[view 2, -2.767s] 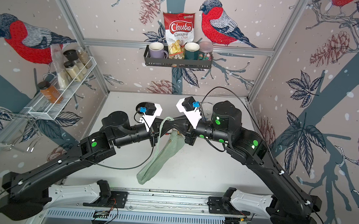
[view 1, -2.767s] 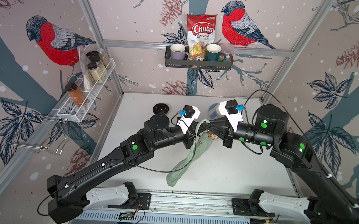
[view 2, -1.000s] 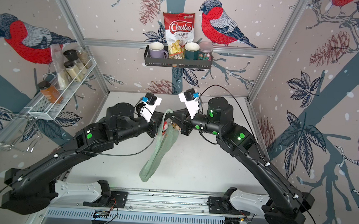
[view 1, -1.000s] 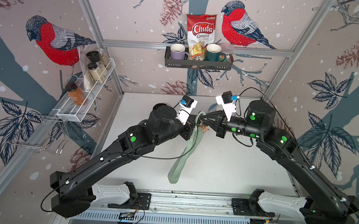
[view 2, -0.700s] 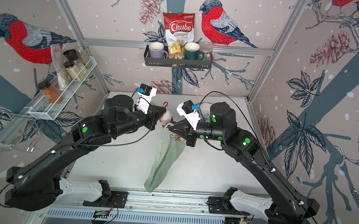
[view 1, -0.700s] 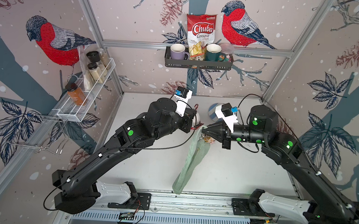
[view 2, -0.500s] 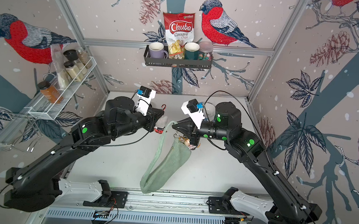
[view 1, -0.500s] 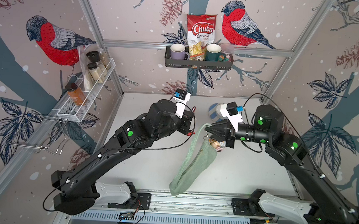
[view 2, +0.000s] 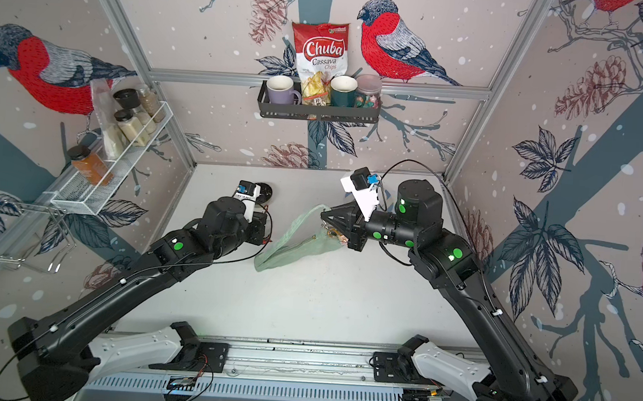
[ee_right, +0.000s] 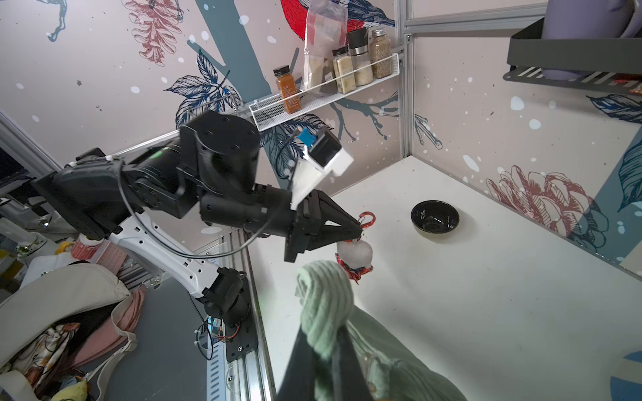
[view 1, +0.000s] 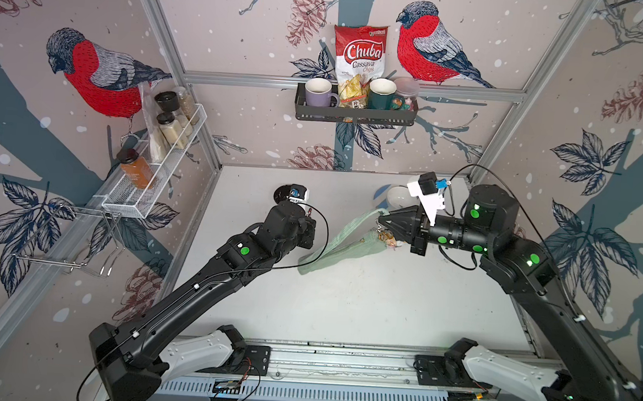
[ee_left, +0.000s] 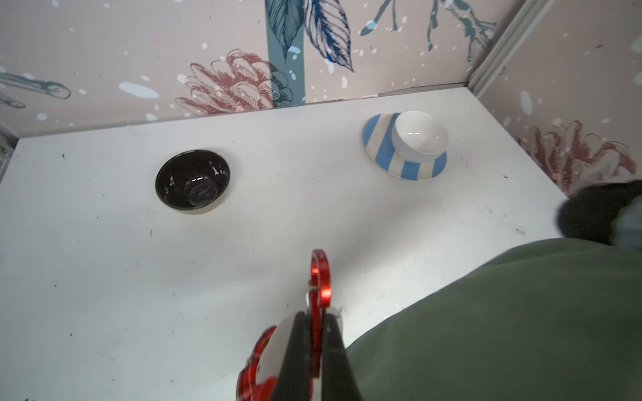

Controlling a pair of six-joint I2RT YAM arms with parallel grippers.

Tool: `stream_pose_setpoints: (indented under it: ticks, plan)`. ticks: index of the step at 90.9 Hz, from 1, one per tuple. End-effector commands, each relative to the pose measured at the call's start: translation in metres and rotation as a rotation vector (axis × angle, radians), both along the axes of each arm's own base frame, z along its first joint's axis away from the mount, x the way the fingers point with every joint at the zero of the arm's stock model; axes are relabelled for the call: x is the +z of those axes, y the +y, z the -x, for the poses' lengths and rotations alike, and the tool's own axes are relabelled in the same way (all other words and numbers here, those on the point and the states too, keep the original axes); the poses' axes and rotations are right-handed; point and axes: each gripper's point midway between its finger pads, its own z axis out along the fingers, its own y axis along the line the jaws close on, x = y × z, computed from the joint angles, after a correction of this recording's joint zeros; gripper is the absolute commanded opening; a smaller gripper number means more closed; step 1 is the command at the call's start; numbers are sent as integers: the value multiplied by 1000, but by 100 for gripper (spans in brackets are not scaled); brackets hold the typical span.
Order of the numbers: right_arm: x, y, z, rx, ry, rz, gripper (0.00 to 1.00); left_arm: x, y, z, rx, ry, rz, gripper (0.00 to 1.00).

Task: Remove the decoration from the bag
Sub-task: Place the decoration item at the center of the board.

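Hanging by its strap (ee_right: 323,295) near the middle of both top views, the bag (view 1: 342,245) slopes down toward the lower left. Its low end is well above the bench (view 1: 362,309). The right tool (ee_right: 323,347) is clamped tight on the strap. The decoration (ee_right: 356,255), a white ball with plaid trim on a red clip (ee_left: 319,277), dangles from the left tool (ee_right: 357,231), whose jaws are pinched fully closed on the clip. It hangs just beside the strap and looks free of it, though a hidden loop cannot be ruled out. I judge the step in hand to be carrying the decoration clear. To do that well, draw the left tool slowly and straight toward the left of the frame, with the right tool held firm as the anchor. A twitch in the strap would mean a snag. Then lower the decoration onto bare bench, short of the black bowl (ee_left: 192,178).
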Motion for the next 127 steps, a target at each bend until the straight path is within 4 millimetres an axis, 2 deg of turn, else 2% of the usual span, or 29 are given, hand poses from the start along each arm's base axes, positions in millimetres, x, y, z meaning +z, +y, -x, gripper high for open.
stream_pose_setpoints:
  ticks: [1,14,24,35,40,45,56,68,78,100,114,127]
  plan:
    - [13,1,13,74,-23,-44,0,-22,3,-5,27,48,55,0]
    - [17,-1,24,144,-25,-53,0,-64,13,-1,60,143,105,0]
    - [21,-2,28,182,-17,-64,0,-91,38,1,178,231,109,0]
    - [29,-3,34,239,7,-84,0,-110,46,3,208,288,124,0]
    - [32,-4,37,261,17,-96,0,-113,46,4,203,296,122,14]
    - [35,-4,39,281,25,-106,0,-113,44,4,191,301,125,24]
    - [39,-6,45,310,27,-120,0,-105,34,5,140,299,149,31]
    - [41,-7,41,290,38,-124,0,-86,28,6,107,283,183,47]
    - [42,-8,32,238,51,-129,0,-60,26,9,79,230,224,49]
    - [53,-14,2,26,57,-187,0,35,12,35,-40,-32,296,48]
    - [56,-13,-13,-102,26,-191,0,86,-26,61,-192,-143,395,46]
    - [54,-6,-21,-183,-6,-159,0,118,-70,86,-349,-193,412,46]
